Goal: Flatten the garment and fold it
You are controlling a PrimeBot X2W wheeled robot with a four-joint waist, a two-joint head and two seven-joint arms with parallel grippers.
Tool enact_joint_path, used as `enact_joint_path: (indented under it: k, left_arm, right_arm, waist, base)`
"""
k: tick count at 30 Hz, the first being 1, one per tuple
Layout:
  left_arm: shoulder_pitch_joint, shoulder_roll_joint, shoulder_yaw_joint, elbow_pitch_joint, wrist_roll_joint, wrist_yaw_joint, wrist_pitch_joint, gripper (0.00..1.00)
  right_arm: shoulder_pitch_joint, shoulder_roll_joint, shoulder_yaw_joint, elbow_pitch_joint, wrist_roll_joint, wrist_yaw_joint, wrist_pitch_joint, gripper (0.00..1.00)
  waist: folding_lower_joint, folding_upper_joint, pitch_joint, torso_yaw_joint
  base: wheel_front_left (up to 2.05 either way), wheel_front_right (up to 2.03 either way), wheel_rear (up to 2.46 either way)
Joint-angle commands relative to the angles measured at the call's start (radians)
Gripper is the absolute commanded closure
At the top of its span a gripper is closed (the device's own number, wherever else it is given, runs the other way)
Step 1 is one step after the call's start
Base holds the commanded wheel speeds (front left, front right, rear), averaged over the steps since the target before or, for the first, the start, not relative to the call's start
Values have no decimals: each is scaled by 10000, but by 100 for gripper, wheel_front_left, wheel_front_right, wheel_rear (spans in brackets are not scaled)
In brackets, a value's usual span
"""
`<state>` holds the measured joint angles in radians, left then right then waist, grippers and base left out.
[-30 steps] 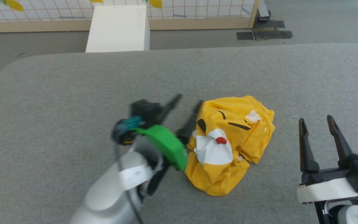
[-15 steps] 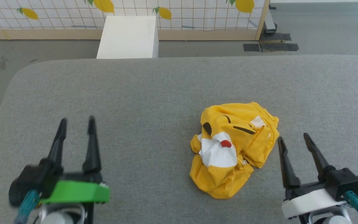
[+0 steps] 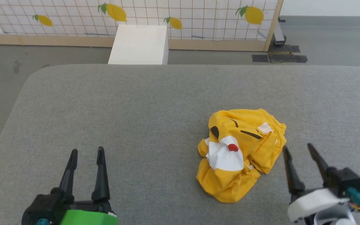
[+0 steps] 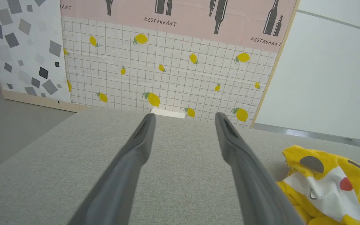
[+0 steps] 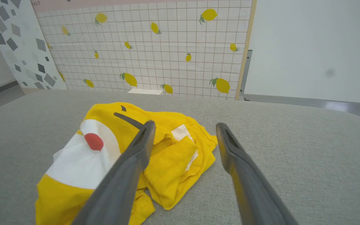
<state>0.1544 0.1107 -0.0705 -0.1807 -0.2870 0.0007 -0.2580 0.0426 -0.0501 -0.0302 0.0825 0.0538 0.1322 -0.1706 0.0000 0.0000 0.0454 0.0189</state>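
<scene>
Garment [image 3: 241, 153] crumpled | left fingers [image 3: 101, 178] spread, clear | right fingers [image 3: 290, 172] spread, beside it | left-wrist view: RESTAURANT banner [image 4: 186, 12]

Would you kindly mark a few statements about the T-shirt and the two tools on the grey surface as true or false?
1. The yellow T-shirt lies crumpled on the grey padded surface. True.
2. The left tool is shut on the shirt. False: it is open and holds nothing, well off to the shirt's left.
3. The right tool is open, close to the shirt's right edge. True.
4. The shirt is folded into a neat flat rectangle. False: it is a bunched heap, with its face print creased.
5. A white box stands on the floor beyond the surface's far edge. True.
</scene>
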Motion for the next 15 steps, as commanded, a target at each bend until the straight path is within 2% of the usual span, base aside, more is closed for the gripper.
enact_joint_path:
  k: [1,10,15]
  left_arm:
    - [50,-117,79,50,93,-135,-37,0]
    - [-361,-478,266,283,368,-716,-37,0]
    - [-563,-550,322,373,443,-867,-37,0]
  right_arm:
    - [-307,-1,-86,-44,-46,-15,293,0]
    - [-1238,-1,-11,977,-132,-15,3235,0]
    - [-1627,-1,-61,1533,-222,-15,3694,0]
  waist:
    - [0,0,112,66]
    - [0,0,758,471]
    - [0,0,1012,766]
  base:
    - [0,0,0]
    - [0,0,0]
    - [0,0,0]
